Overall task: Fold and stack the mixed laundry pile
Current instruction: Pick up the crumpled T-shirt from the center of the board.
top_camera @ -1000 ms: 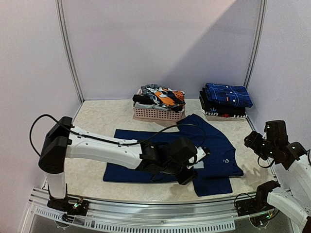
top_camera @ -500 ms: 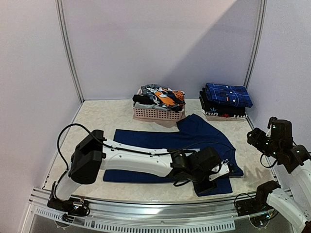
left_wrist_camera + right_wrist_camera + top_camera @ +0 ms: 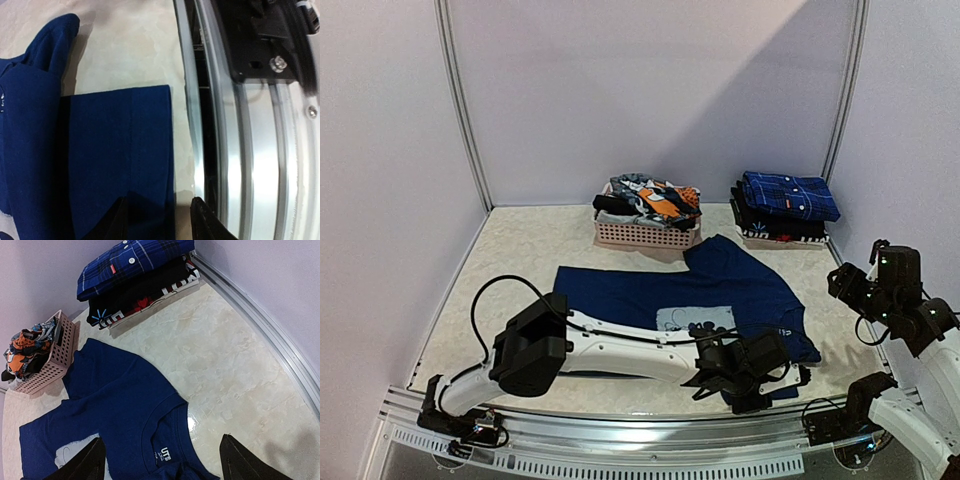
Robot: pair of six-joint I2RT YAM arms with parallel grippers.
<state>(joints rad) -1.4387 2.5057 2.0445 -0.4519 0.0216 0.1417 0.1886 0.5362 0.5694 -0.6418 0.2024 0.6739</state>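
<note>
Since a second ago the left arm (image 3: 620, 340) has swept from the shirt's middle to the table's near edge, uncovering the pale print (image 3: 695, 319). The left gripper (image 3: 159, 206) sits low over a sleeve (image 3: 120, 150) of the navy T-shirt (image 3: 740, 290), its fingers spread with the hem between them and nothing pinched. The shirt lies flat mid-table, collar toward the right edge. The right gripper (image 3: 161, 450) hovers near that edge, spread wide and empty.
</note>
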